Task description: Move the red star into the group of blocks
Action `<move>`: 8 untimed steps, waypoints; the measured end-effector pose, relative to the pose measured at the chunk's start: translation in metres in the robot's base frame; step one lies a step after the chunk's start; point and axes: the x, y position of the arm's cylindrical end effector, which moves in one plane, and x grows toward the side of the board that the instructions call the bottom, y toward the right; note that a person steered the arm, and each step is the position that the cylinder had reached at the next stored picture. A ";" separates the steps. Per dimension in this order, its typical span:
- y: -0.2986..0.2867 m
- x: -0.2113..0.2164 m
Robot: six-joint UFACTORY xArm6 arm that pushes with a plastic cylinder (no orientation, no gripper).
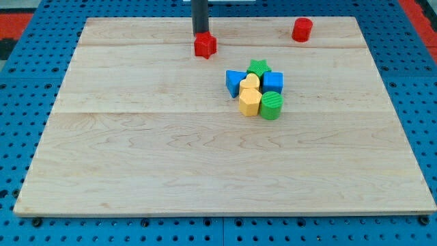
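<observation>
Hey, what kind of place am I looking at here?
Probably a robotics lab bench. A wooden board sits on a blue perforated base, small coloured blocks lie on it, and my tip rests just behind the red star.

My tip (201, 34) touches the red star (205, 46) from the view's top. Right of the tip stands a red cylinder (302, 29). Below and right on the worktop (136, 150) cluster a green star (258, 67), blue triangle (234, 82), blue cube (273, 83), yellow heart (250, 83), yellow hexagon (249, 102) and green cylinder (271, 105).
</observation>
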 end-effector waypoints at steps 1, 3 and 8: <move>0.001 0.038; -0.022 0.032; 0.084 0.076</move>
